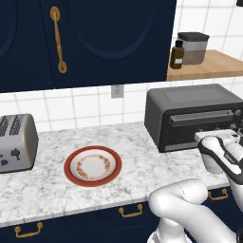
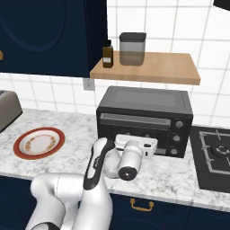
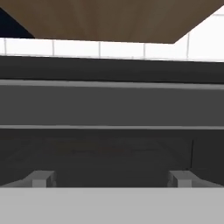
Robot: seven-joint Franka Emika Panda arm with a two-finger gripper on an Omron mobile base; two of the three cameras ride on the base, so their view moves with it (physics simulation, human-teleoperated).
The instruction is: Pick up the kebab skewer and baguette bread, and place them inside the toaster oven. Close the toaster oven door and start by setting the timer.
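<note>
Toaster oven: the dark grey boxy toaster oven stands on the white marbled surface, centre right of the right base view, under a pale wooden wall shelf that carries a brown bottle and a grey canister.
Toaster oven door: the wide drop-down door with dark glass looks upright against the oven front; the hand view faces its grey frame and glass pane from close up.
End effector: the white two-finger end effector is released, jaws spread wide with nothing between them; it sits just in front of the door, low on the oven face.
Kebab skewer and baguette bread: cannot tell where they are; the round red-rimmed patterned plate, lower centre of the left base view, carries no food, and the glass is too dark to show what lies inside the oven.
Step in hand: judged to be finishing the door closing, with the timer left to set.
How to do it well: back the hand off squarely so a finger does not catch the door, then shift to the knobs down the oven's right side, centre the jaws on one, clench, and twist about its axis without pushing the oven back.
Other: a silver two-slot toaster stands at the left edge of the left base view.
</note>
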